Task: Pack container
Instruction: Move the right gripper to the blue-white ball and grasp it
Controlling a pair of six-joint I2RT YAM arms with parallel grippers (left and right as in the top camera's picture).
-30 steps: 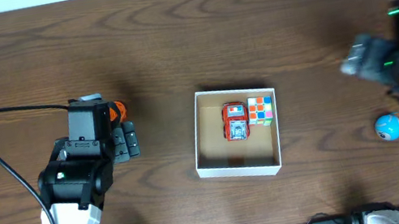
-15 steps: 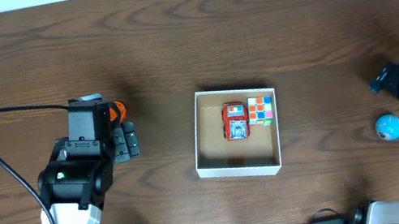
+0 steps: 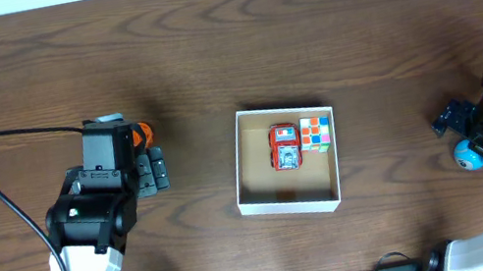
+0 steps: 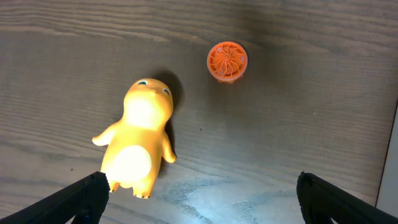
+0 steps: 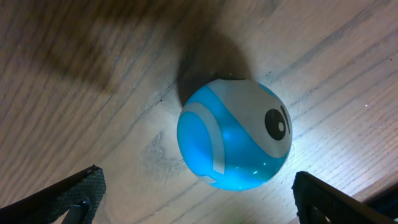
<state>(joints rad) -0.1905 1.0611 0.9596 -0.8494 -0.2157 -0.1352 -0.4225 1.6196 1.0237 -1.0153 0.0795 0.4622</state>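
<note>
The container, a shallow white-walled box with a brown inside, sits mid-table. A red toy car and a colour cube lie in it. My left gripper hangs open over the wood to its left. In the left wrist view, a yellow duck-like toy lies just ahead of the left finger, with an orange disc farther off. My right gripper is open right above a blue-and-white ball. The ball lies just ahead of its wide-apart fingers.
A black cable loops over the table left of the left arm. The orange disc peeks out beside the left wrist in the overhead view; the yellow toy is hidden under that arm there. Bare wood lies between box and ball.
My right arm has swung in from the far right and come down over the blue ball. The left arm and the box's contents have not moved.
</note>
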